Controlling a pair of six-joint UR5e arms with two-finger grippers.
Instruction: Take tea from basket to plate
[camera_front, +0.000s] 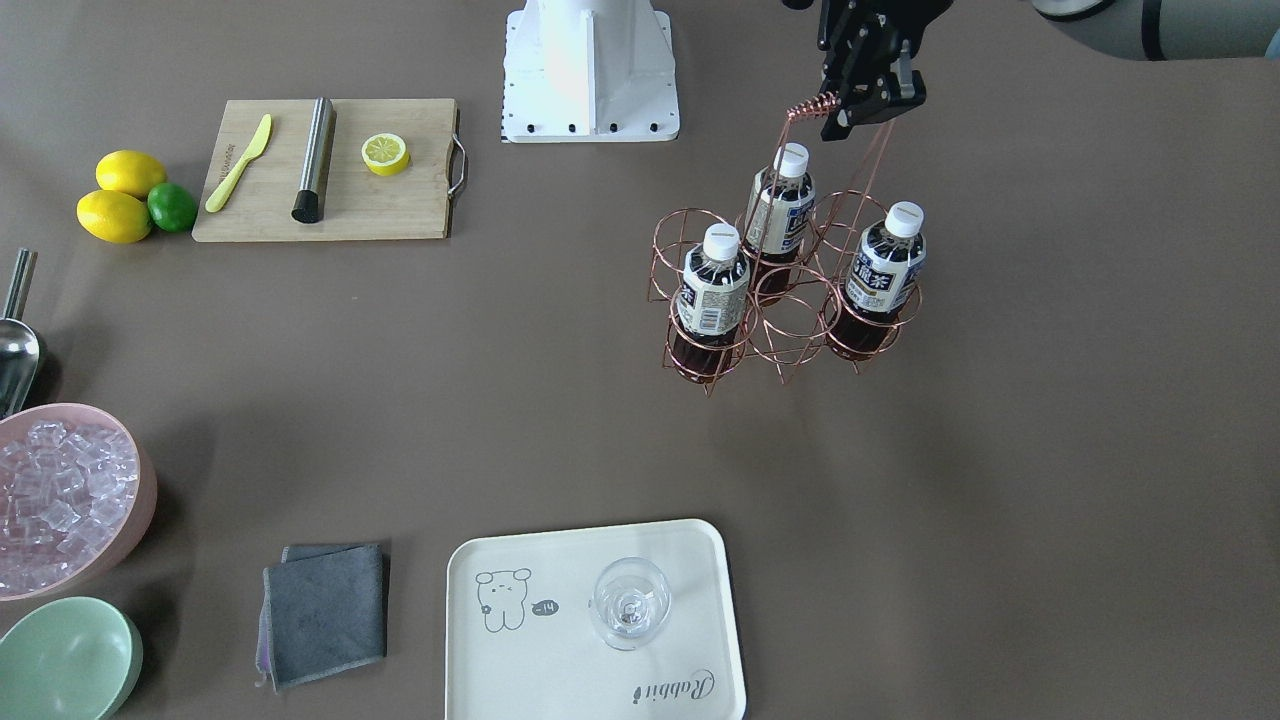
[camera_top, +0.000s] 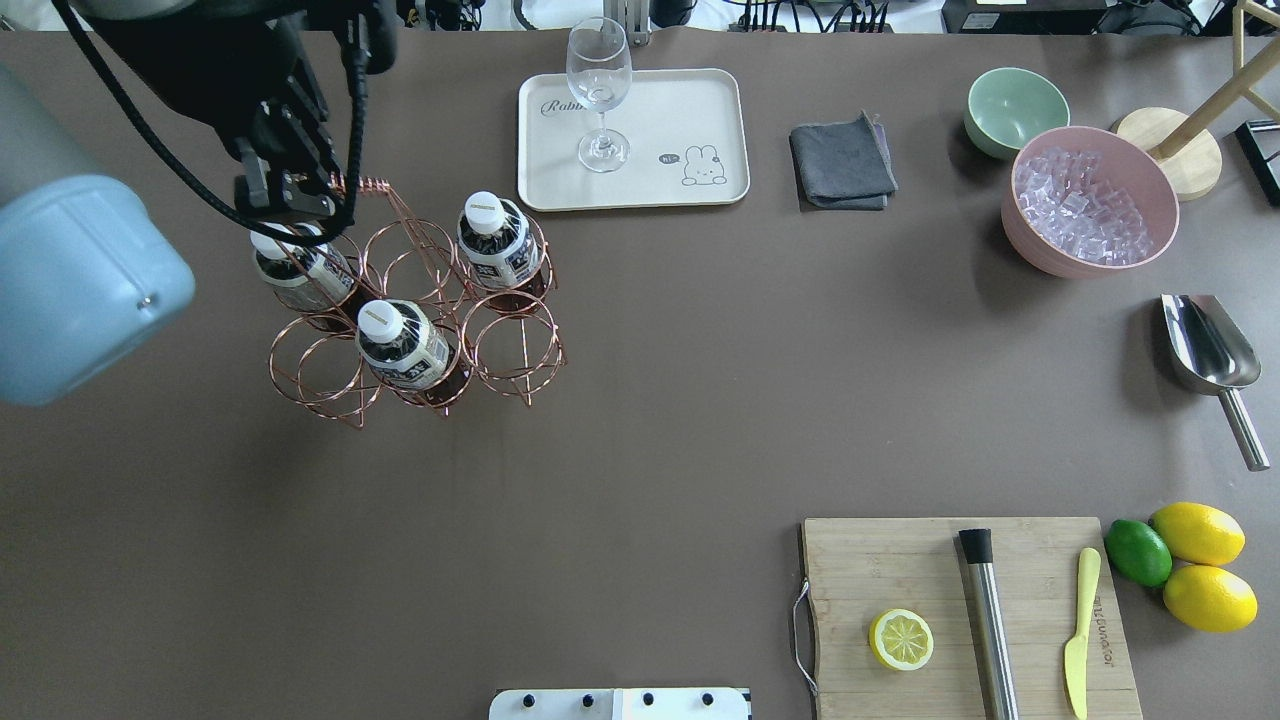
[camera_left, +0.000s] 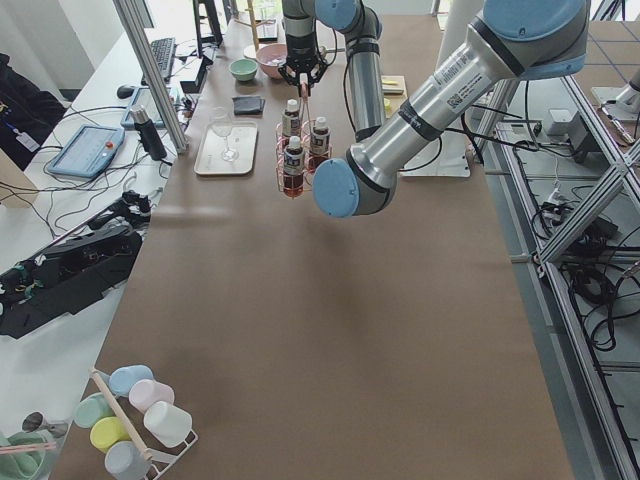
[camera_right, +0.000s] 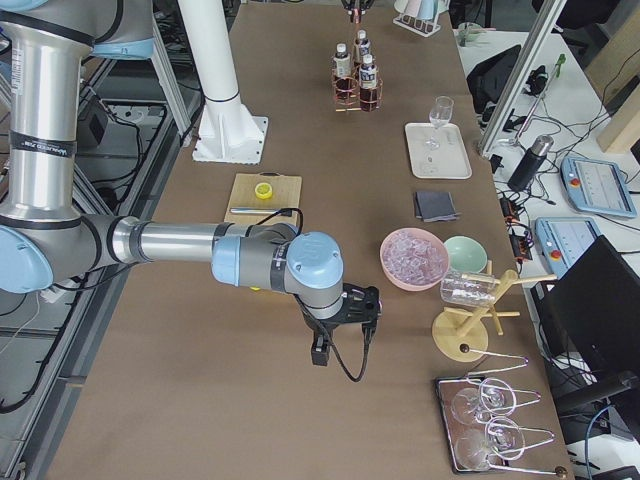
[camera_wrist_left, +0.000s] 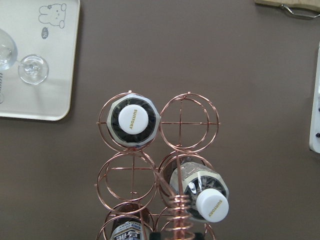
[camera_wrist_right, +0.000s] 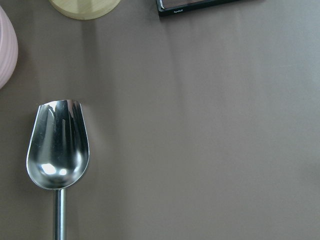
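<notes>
The copper wire basket (camera_front: 790, 300) hangs in the air left of the table's middle in the overhead view (camera_top: 420, 320). Three alike tea bottles sit in its ring cells (camera_front: 713, 290) (camera_front: 780, 210) (camera_front: 885, 265); the other cells are empty. My left gripper (camera_front: 848, 112) (camera_top: 305, 195) is shut on the coiled top of the basket's handle (camera_wrist_left: 180, 215). The cream plate (camera_front: 560, 680) (camera_top: 700, 110) lies at the table's far edge with a wine glass (camera_front: 630, 600) on it. My right gripper (camera_right: 340, 340) hovers far away above a metal scoop (camera_wrist_right: 57, 150); it is open.
A pink bowl of ice (camera_top: 1085, 200), a green bowl (camera_top: 1015, 105) and a grey cloth (camera_top: 840, 160) lie to the right of the plate. A cutting board (camera_top: 970, 610) with a lemon half, a steel bar and a knife is near the robot, with lemons and a lime (camera_top: 1185, 555) beside it.
</notes>
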